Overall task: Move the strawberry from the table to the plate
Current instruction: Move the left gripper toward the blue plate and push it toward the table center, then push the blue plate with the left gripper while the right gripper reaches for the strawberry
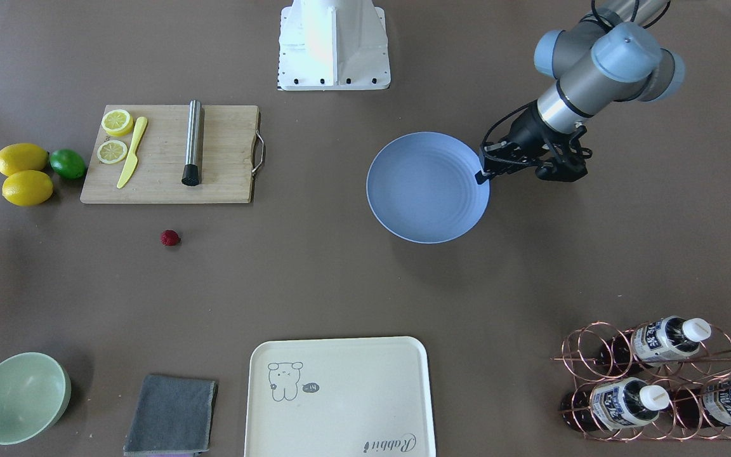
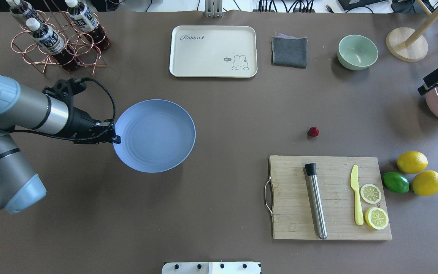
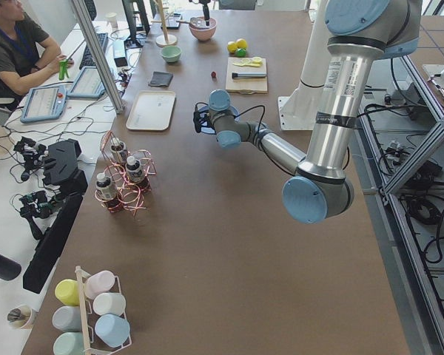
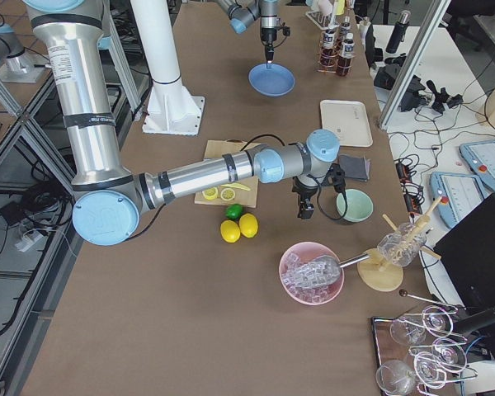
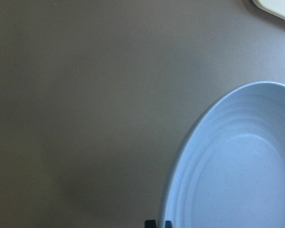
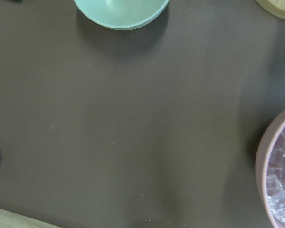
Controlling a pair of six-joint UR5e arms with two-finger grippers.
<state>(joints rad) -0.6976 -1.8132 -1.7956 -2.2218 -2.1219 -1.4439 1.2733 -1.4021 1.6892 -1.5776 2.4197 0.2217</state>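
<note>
Strawberry alone on the bare surface, just beyond the far edge of the cutting board, on the robot's right half, not yet picked. Well apart from the plate, bare, over on the left half. Closest to the right gripper, hanging above the surface between strawberry and pink bowl; wide open, with no fingertips in its wrist view. Strawberry only just inside that view's left edge, so off-centre for a straight descent. Left gripper at the plate's rim, fingers drawn close together, grasping the rim. Risks, by judgement: small, round and bumpy, so apt to roll or squirt aside under an off-centre pinch; possibly soft, so apt to bruise under a hard one. Then a long carry across to the plate, with a chance of fouling the left gripper at the rim or of dropping short.
</note>
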